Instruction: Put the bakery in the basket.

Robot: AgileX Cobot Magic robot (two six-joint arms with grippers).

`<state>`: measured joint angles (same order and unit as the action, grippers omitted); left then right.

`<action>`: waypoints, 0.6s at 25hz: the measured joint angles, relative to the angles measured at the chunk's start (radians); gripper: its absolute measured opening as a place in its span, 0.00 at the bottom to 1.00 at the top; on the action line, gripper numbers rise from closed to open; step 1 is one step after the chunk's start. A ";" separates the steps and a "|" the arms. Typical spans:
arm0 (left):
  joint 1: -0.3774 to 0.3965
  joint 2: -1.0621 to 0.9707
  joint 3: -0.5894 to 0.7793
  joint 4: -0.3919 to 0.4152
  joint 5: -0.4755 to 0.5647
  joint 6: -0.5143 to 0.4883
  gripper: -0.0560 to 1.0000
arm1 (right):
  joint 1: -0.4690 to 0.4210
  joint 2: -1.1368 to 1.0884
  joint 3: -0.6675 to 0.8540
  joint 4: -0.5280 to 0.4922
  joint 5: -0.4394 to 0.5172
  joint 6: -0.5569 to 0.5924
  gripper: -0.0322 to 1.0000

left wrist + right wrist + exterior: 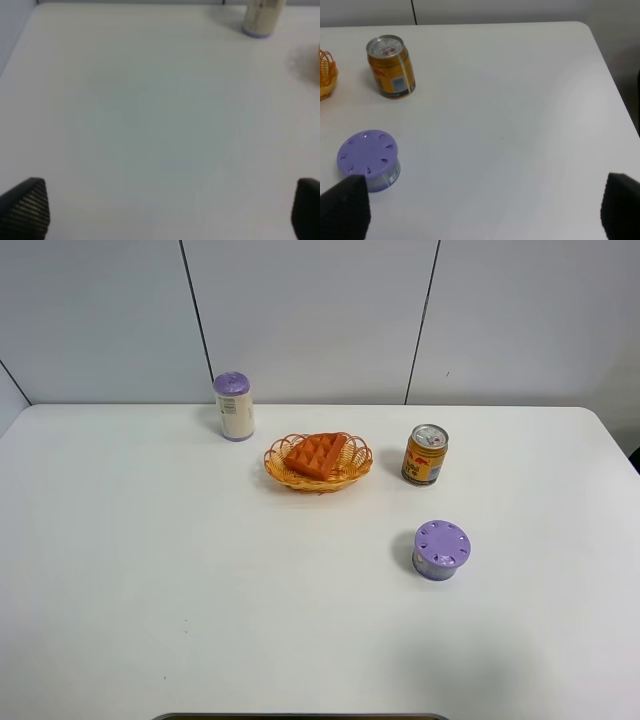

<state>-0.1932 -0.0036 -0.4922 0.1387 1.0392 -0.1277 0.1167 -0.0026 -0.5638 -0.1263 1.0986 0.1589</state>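
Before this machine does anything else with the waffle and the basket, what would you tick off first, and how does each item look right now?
1. Waffle wedge lies inside the wicker basket: ok.
2. Basket sits flat on the table, not tipped: ok.
3. Left tool is open and holds nothing: ok.
4. Right tool is open and holds nothing: ok.
5. Yellow can and purple-lidded tin stand apart from the basket: ok.
6. Waffle seated securely in the basket: cannot tell.
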 joint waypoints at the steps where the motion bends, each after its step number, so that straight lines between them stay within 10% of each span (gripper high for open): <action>1: 0.000 0.000 0.013 -0.006 -0.001 0.000 0.99 | 0.000 0.000 0.000 0.000 0.000 0.000 0.91; 15: 0.000 0.000 0.049 -0.010 0.048 -0.016 0.99 | 0.000 0.000 0.000 0.000 0.000 0.000 0.91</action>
<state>-0.1932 -0.0036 -0.4431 0.1285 1.0874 -0.1441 0.1167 -0.0026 -0.5638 -0.1263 1.0986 0.1589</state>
